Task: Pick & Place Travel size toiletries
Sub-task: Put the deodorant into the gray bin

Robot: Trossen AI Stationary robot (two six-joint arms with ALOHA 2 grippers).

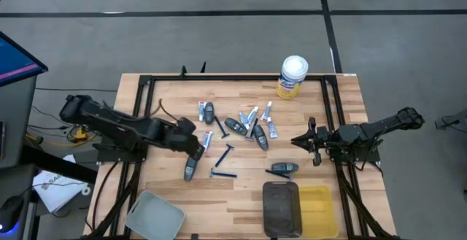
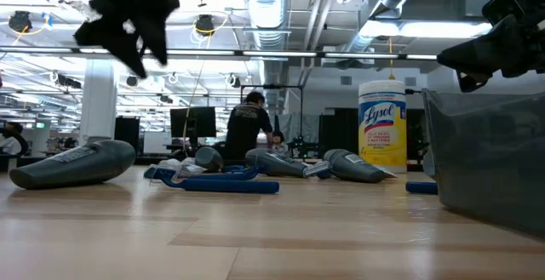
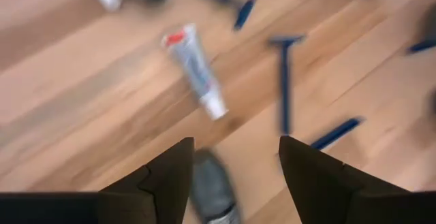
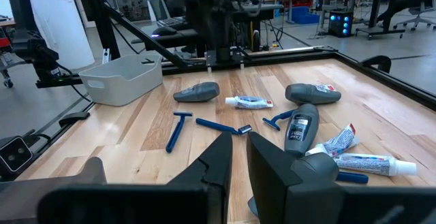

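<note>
The toiletries lie loose on the wooden table [image 1: 168, 109]: white tubes [image 1: 207, 139], dark blue razors [image 1: 222, 156] and dark grey oblong pieces [image 1: 191, 168], with a cluster [image 1: 252, 127] at the middle. My left gripper [image 1: 198, 151] hangs open above the table, over the near-left grey piece [image 3: 214, 190]. Its fingers [image 3: 170, 176] stand on either side of the piece, well above it, as the left wrist view shows. A white tube [image 3: 194, 67] and a razor [image 3: 283, 81] lie just beyond. My right gripper [image 4: 240, 142] is shut and empty at the table's right, facing the cluster.
A yellow canister with a white lid [image 1: 293, 77] stands at the far edge. A pale grey bin [image 1: 153, 214] sits at the near left. A dark tray [image 1: 281, 207] and a yellow tray [image 1: 321, 209] sit at the near right. A person [image 2: 251, 127] shows in the room behind.
</note>
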